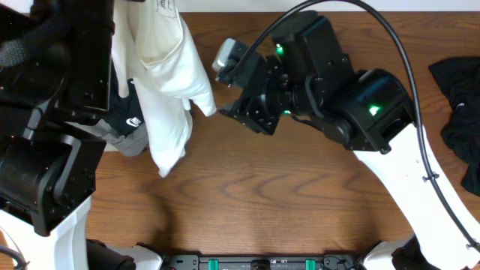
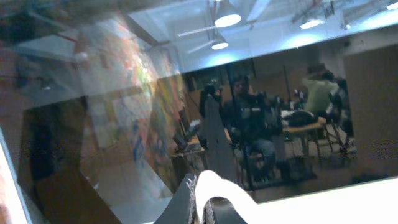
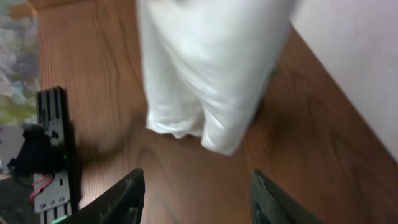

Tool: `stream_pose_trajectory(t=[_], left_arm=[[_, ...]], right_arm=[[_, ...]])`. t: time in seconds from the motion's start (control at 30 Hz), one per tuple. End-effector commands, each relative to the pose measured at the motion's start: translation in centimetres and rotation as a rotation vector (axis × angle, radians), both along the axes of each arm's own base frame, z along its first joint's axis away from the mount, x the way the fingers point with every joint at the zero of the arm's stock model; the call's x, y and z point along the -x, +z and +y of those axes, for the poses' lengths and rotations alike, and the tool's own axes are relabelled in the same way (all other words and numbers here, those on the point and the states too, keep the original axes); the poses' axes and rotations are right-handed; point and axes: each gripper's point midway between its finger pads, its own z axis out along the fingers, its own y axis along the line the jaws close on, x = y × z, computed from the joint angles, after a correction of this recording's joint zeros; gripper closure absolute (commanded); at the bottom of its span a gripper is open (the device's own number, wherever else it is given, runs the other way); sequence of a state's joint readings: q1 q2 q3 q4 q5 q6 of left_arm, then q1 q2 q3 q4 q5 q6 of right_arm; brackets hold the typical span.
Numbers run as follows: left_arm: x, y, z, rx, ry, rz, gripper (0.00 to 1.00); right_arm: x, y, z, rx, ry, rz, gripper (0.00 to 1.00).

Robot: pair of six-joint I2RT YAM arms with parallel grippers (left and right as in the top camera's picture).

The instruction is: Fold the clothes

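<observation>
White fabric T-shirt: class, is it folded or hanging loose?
Hanging loose: the white fabric T-shirt drapes down bunched over the brown wooden table.

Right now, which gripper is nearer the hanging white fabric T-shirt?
Left. The left gripper is shut on the top of the white fabric T-shirt; the right gripper is open beside it, not touching.

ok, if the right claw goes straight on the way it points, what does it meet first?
Most likely the hanging white T-shirt, dead ahead of the right claw, whose fingers stand open. Nothing shows in between, only table below, though depth is hard to judge.
</observation>
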State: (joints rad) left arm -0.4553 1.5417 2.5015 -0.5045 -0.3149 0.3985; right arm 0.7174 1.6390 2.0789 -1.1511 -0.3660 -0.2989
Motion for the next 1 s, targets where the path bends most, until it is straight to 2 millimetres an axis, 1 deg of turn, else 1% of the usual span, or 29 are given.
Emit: stream_pose_trajectory(t=[0.0, 0.1, 0.17, 0.23, 0.37, 0.43, 0.63, 0.73, 0.83, 0.97], left_arm=[[1.4, 1.9, 1.6, 0.045, 0.053, -0.067, 0.94], [1.6, 2.4, 2.0, 0.049, 0.074, -0.087, 0.94], [1.7, 2.5, 2.2, 0.047, 0.087, -0.093, 0.94], [1.6, 2.7, 2.8, 0.064, 0.121, -0.098, 0.94], [1.6, 2.7, 3.7, 0.095, 0.172, -0.097, 0.94], [1.7, 2.6, 4.6, 0.153, 0.205, -0.096, 0.94], [2.0, 2.4, 5.5, 0.217, 0.247, -0.091, 0.94], [2.4, 2.0, 6.4, 0.291, 0.321, -0.082, 0.94], [2.0, 1.5, 6.3, 0.311, 0.347, -0.070, 0.94], [1.1, 0.9, 5.9, 0.320, 0.361, -0.056, 0.94]], right_arm=[[1.0, 0.2, 1.8, -0.014, 0.060, -0.023, 0.47], [1.4, 0.3, 3.3, -0.032, 0.090, -0.038, 0.48], [1.7, 0.8, 4.2, -0.056, 0.102, -0.047, 0.48], [1.9, 1.3, 4.9, -0.082, 0.102, -0.054, 0.48], [1.8, 2.2, 5.5, -0.122, 0.102, -0.065, 0.50], [1.9, 2.5, 5.9, -0.142, 0.112, -0.065, 0.51], [1.2, 3.6, 6.7, -0.188, 0.104, -0.102, 0.51], [1.2, 3.3, 7.4, -0.201, 0.128, -0.092, 0.51], [2.0, 2.9, 8.2, -0.212, 0.180, -0.057, 0.51], [2.3, 2.0, 9.1, -0.199, 0.211, -0.056, 0.51]])
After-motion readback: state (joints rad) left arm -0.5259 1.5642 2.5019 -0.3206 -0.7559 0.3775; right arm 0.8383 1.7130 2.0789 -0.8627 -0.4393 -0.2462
